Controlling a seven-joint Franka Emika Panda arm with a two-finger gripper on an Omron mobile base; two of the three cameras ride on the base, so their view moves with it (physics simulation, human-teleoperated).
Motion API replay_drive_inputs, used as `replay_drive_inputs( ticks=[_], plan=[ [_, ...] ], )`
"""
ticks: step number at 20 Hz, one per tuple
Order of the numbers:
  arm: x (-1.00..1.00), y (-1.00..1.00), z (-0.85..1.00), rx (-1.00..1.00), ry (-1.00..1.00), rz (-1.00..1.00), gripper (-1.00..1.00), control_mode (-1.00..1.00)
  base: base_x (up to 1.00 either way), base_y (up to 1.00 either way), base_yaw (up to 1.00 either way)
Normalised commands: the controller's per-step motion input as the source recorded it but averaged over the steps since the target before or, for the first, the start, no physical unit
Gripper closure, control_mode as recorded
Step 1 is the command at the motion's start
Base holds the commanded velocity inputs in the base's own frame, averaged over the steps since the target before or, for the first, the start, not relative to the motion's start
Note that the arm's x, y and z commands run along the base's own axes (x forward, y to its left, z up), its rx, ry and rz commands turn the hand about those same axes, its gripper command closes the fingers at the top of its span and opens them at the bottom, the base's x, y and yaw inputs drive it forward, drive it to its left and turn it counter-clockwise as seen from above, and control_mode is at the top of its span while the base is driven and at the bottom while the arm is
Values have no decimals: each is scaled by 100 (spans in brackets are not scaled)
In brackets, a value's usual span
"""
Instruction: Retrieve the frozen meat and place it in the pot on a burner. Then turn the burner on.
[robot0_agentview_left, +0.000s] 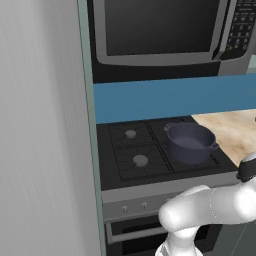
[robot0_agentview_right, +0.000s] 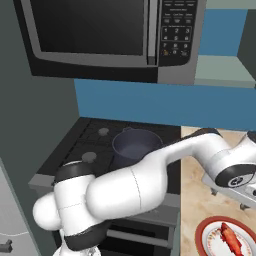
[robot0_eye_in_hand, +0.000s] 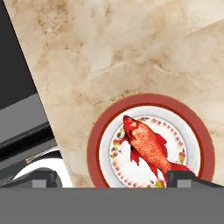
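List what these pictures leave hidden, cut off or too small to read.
- Red-orange fish-shaped frozen meat: its tail end is covered by a dark fingertip in the hand view.
- Red-rimmed white plate: cut off by the bottom and right edges in the right base view.
- Glossy dark blue-grey pot: its near side hides behind the white arm in the right base view.
- Stove knobs: too small to read their settings, left base view.

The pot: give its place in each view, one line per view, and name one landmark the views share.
Left base view: the pot sits right of centre, on the stove's right-hand burners.
Right base view: it sits at centre, just above the white arm.
Hand view: it is not in this picture.
Shared landmark: the marbled counter, bordering the stove beside the pot in both base views, under the red-rimmed plate in the hand view.
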Motion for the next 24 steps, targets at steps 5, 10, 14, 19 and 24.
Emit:
replay_drive_inputs(
  ticks=[5, 10, 14, 19, 24],
  plan=[
    [0, -44, -57, -13, 0, 7, -100, -100, 0, 0, 0],
    [0, -11, -56, -19, 7, 10, -100, -100, 0, 0, 0],
    [-9, 0, -60, -11, 15, 10, -100, -100, 0, 0, 0],
    [-42, 2, -42, 0, 5, 17, -100, -100, 0, 0, 0],
    [-14, 4, -37, 4, 0, 15, -100, -100, 0, 0, 0]
  ],
)
